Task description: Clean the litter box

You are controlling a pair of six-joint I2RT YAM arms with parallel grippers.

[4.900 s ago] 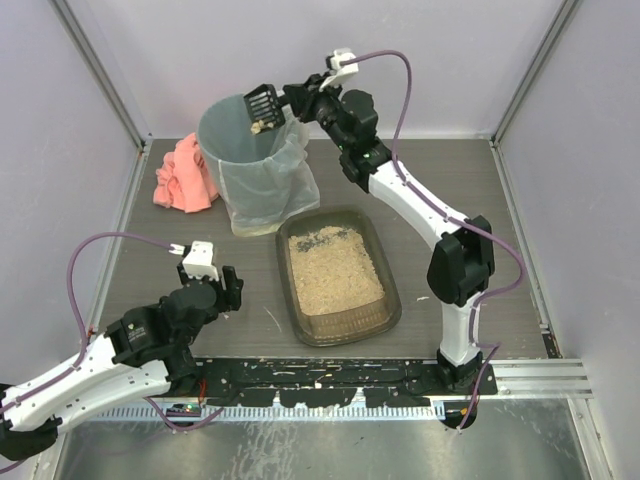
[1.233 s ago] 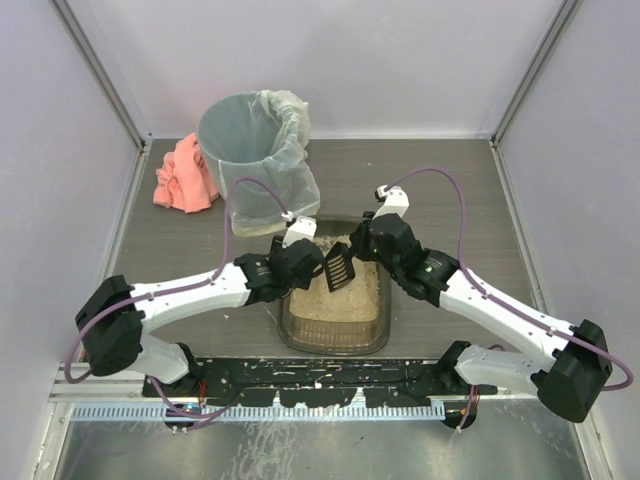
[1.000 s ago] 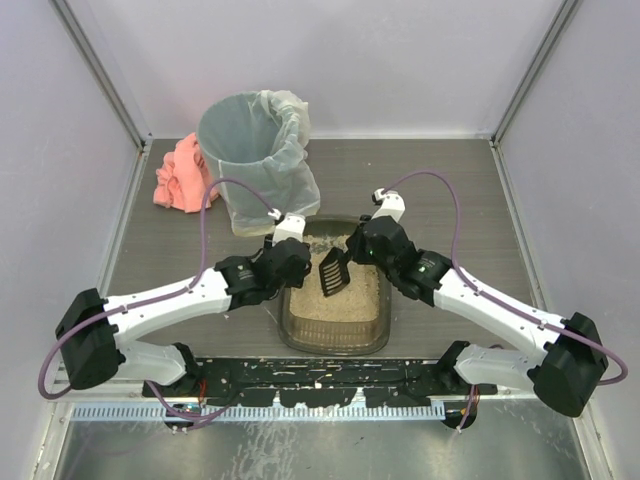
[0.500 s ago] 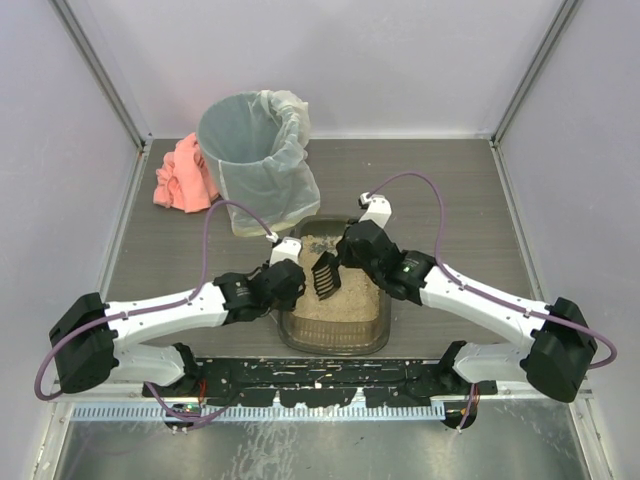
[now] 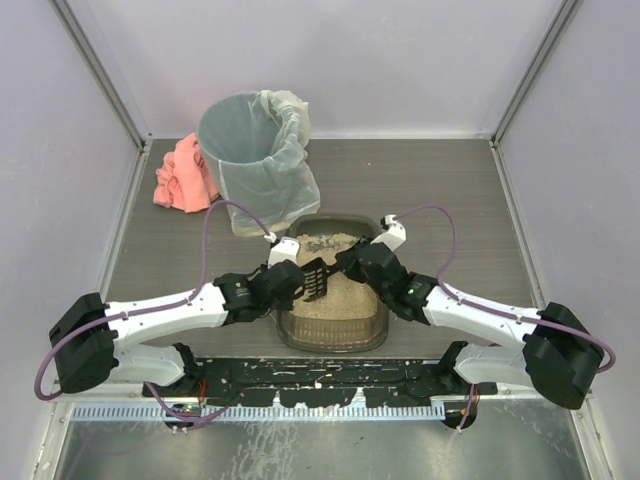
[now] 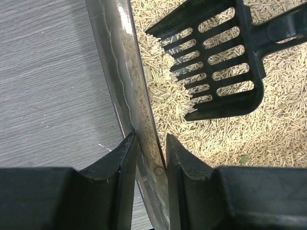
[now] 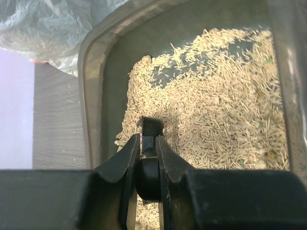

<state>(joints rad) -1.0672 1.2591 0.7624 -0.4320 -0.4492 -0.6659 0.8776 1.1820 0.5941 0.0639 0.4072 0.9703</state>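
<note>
A lined bin (image 5: 262, 185) stands on the table's (image 5: 450, 190) far side; a pink cloth (image 5: 182, 176) lies just left, perhaps touching it.

The litter box (image 5: 335, 346) sits by the near edge of the table (image 5: 450, 190), with the bin (image 5: 262, 185) just behind its far-left corner and the cloth (image 5: 182, 172) just left of the bin. Inside the box, the scoop (image 5: 316, 279) lies on the litter (image 5: 345, 298) by the left wall, its handle clamped in the right gripper (image 5: 342, 262) on its right. The left gripper (image 5: 290, 278) pinches that wall, one finger inside and one outside.
</note>
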